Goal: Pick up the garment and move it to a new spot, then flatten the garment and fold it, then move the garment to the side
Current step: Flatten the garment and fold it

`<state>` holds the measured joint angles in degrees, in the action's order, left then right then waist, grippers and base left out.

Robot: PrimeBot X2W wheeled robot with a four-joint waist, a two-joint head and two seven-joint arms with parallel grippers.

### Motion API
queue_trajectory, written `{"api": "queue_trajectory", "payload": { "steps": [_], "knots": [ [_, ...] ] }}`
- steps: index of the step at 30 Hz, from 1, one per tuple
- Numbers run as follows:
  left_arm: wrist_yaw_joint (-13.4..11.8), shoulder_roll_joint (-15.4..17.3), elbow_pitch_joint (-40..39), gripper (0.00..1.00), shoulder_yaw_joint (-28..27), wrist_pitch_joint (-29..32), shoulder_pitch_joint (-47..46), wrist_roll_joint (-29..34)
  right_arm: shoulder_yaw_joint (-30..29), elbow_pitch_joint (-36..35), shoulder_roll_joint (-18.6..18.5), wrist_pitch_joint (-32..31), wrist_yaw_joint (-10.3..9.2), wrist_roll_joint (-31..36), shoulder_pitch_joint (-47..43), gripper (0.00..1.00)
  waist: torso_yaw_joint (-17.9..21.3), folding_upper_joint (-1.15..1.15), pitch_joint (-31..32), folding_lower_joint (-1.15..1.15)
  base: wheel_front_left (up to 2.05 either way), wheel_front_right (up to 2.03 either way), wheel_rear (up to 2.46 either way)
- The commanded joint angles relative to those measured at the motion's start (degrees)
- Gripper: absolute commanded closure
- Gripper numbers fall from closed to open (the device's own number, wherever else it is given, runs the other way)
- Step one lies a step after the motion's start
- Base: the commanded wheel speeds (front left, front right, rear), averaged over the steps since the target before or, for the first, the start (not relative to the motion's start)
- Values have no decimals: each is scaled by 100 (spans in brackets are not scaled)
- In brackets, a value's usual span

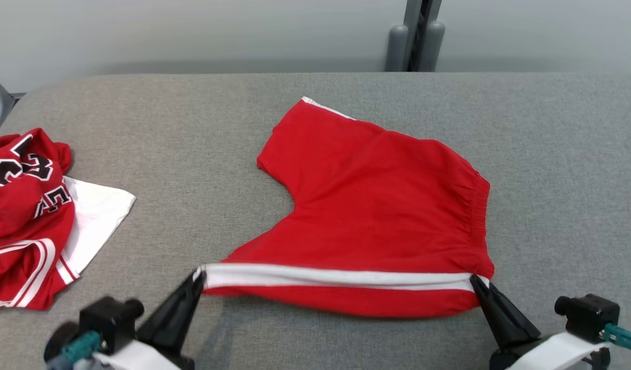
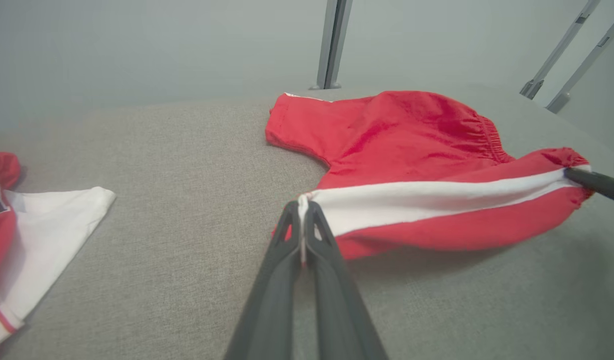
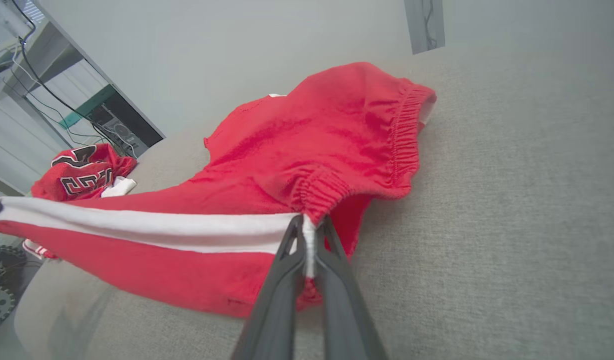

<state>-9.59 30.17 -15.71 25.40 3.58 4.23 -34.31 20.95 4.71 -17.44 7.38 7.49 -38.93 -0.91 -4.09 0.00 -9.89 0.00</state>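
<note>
Nearest the head camera, the left gripper (image 1: pixel 198 275) was clamped on the leg-hem end of the white side stripe (image 1: pixel 336 276) of the red shorts (image 1: pixel 382 205). The right gripper (image 1: pixel 477 281) was pinched on the same stripe at its waistband end. Between them the near edge of the shorts was pulled taut and lifted off the grey table (image 1: pixel 192 128), with a shadow beneath it. The far leg and the elastic waistband (image 1: pixel 480 205) lay flat on the surface, roughly at the table's middle. Well apart at the robot's left, a crumpled red jersey (image 1: pixel 22 195) rested on what looked like a white garment (image 1: pixel 96 216), though its folds made that hard to judge. A grey post (image 1: pixel 415 36) stood behind the table's far edge.
</note>
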Motion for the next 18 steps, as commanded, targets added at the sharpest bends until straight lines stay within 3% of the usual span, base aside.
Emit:
{"api": "queue_trajectory", "payload": {
  "steps": [1,5,10,18],
  "knots": [
    [42,49,-23,100,-50,-2,-181,43,-49,-45,-9,-46,1,-35,16,100,33,0,-50,0,0,0,0],
    [221,124,100,100,-142,35,-766,96,-159,-315,112,-201,1,-210,346,100,141,0,-262,0,0,0,0],
    [618,108,602,100,-234,82,-1789,-6,-264,-398,222,-231,1,-210,1003,100,303,0,-655,0,0,0,0],
    [1384,-255,2248,100,44,221,-3750,-19,-200,235,506,-170,2,-306,2266,100,636,0,-1373,0,0,0,0]
  ]
}}
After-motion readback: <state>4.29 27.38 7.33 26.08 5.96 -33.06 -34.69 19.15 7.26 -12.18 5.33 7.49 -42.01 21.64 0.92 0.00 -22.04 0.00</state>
